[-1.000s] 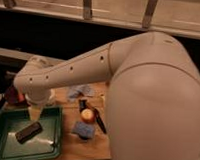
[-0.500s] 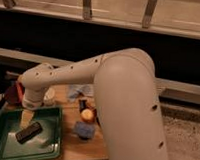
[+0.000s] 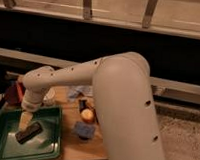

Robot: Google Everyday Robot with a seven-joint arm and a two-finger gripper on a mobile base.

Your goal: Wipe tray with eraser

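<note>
The green tray (image 3: pixel 50 147) lies at the lower left of the camera view. The eraser (image 3: pixel 29 133), a dark block, lies slantwise on the tray's floor near its middle. My gripper (image 3: pixel 25 120) hangs from the pale wrist over the tray. It is just above and to the left of the eraser's upper end, close to it or touching it. My pale arm (image 3: pixel 118 95) sweeps in from the right and fills much of the view.
A wooden board (image 3: pixel 73 143) lies right of the tray. On it are a blue cloth (image 3: pixel 84 129), an orange round object (image 3: pixel 87 115) and a dark-handled item (image 3: pixel 82 104). A second blue cloth (image 3: pixel 79 92), a white cup (image 3: pixel 49 96) and a red object (image 3: pixel 13 93) are behind.
The gripper has moved slightly left and down toward the tray floor. The arm's big link has swung across the view. The eraser stays at about the same spot.
</note>
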